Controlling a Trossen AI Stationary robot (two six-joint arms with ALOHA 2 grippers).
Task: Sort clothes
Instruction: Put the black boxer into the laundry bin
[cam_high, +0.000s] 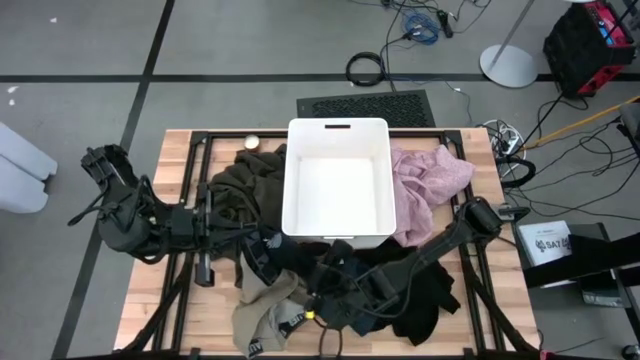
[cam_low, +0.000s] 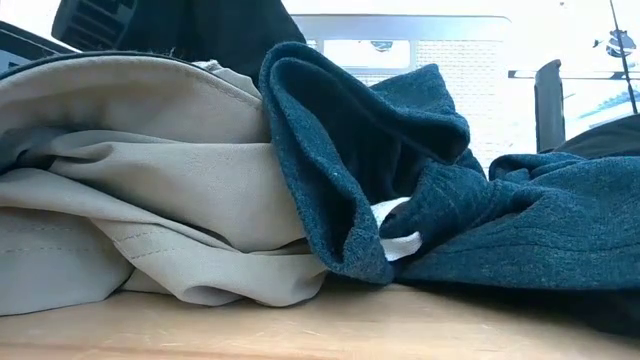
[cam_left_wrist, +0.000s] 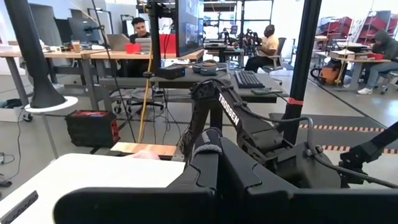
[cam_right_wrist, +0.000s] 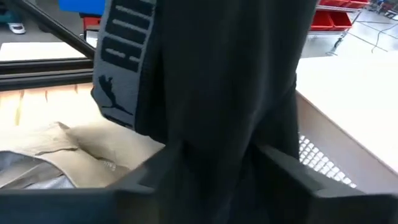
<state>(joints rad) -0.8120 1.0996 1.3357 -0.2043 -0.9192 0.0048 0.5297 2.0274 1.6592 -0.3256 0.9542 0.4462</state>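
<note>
Near edge of the table (cam_high: 165, 300): the beige garment (cam_high: 262, 312) lies at the front, its lettered waistband toward the table's front edge. Bare wood remains open at the front left corner. In the low view, the beige garment (cam_low: 130, 200) and the navy-teal garment (cam_low: 440, 200) fill the frame and rest on the wood, touching each other.

Right gripper (cam_high: 322, 283): positioned just behind the beige garment, over the dark pile at front centre. The right wrist view shows a black garment (cam_right_wrist: 217, 81) with a grey lettered band hanging between the fingers (cam_right_wrist: 298, 171); the fingers are closing on it. The black garment (cam_high: 420, 290) spreads to the right of the gripper, toward the front right corner.

Left gripper (cam_high: 262, 243): located beside the front left corner of the white bin (cam_high: 337, 180), close to the right gripper. The fingers are shut; the left wrist view also shows the bin rim (cam_left_wrist: 81, 177), the other arm and the room beyond.

Mid-table: the bin stands at centre. The dark olive garment (cam_high: 235, 185) lies against its left wall; the pale pink garment (cam_high: 432, 180) lies against its right wall.

Far edge: a strip of bare wood runs behind the olive garment on the left.
</note>
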